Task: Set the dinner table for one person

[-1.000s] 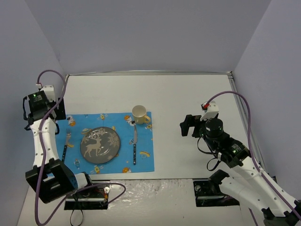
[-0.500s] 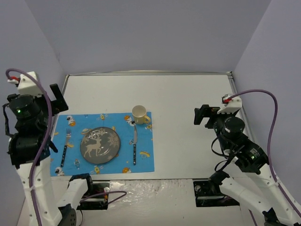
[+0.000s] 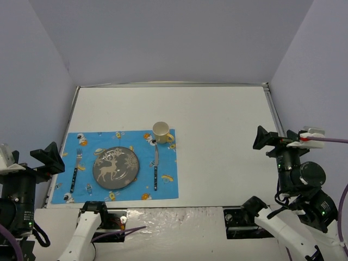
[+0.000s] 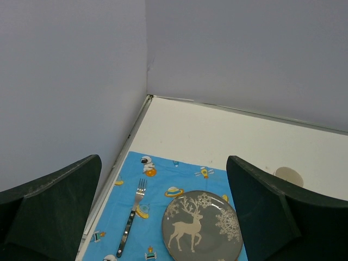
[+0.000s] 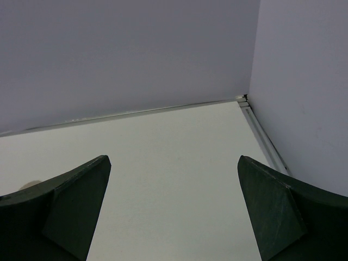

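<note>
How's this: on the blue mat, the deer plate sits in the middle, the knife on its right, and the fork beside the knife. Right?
Not quite. The fork lies on the plate's left, apart from the knife on its right; the top view shows it. The rest holds.

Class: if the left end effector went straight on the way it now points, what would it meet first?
Most likely the blue placemat, near the fork and deer plate; nothing stands in between. Depth is unclear, so the exact spot is uncertain.
</note>
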`<state>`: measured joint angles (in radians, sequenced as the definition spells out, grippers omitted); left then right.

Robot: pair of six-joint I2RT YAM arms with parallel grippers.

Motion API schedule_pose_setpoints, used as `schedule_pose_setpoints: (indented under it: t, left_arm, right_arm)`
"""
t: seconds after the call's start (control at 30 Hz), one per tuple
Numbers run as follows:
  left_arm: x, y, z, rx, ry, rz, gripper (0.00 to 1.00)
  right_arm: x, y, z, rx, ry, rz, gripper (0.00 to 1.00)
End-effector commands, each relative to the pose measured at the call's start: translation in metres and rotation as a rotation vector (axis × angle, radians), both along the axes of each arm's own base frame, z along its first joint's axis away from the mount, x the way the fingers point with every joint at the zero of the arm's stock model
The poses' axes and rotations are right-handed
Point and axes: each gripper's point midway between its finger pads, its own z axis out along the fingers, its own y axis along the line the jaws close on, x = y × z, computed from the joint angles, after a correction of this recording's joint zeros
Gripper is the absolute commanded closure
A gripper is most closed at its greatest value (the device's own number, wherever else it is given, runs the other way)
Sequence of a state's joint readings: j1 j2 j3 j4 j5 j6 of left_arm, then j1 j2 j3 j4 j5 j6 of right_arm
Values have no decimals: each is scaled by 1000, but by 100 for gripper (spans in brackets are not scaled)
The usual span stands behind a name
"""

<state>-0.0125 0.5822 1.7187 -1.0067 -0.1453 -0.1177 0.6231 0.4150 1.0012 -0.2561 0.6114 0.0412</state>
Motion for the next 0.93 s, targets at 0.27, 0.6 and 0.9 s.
schedule_pose_setpoints:
  t: [0.27, 0.6, 0.9]
  left_arm:
    - [5, 0, -1, -30, 9, -1, 3]
    - [0, 8, 10, -47, -31, 49, 3]
    - [1, 10, 11, -44, -31, 59, 3]
  right_arm:
    - [-20, -32, 25, 2, -101, -97, 1]
    - [-23, -33, 26, 2, -110, -90, 1]
    - [-21, -31, 26, -10, -111, -85, 1]
